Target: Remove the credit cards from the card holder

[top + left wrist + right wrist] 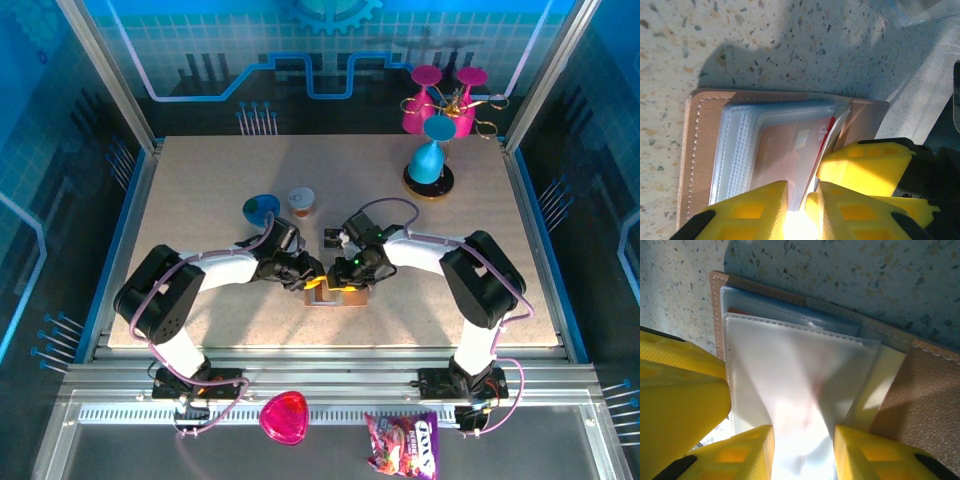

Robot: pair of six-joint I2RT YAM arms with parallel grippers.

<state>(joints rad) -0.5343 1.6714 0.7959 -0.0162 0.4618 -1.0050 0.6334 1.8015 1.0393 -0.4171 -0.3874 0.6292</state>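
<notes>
The card holder (322,297) lies open on the table, tan leather (697,150) with clear plastic sleeves fanned up from it. A credit card (790,150), pinkish through its sleeve with a red band along one edge, runs down between my left gripper's (804,212) yellow fingers, which are part open around it; glare washes out the gap between them. My right gripper (804,455) is part open around a bunched white sleeve (800,390) of the card holder (920,400). From above, the left gripper (308,275) and right gripper (345,275) meet tip to tip over the holder.
A blue bowl (262,208), a small cup (301,201) and a small dark object (332,238) sit just behind the grippers. Blue (430,160) and pink (430,100) goblets stand at the back right. A clear plastic container (910,12) lies beyond the holder.
</notes>
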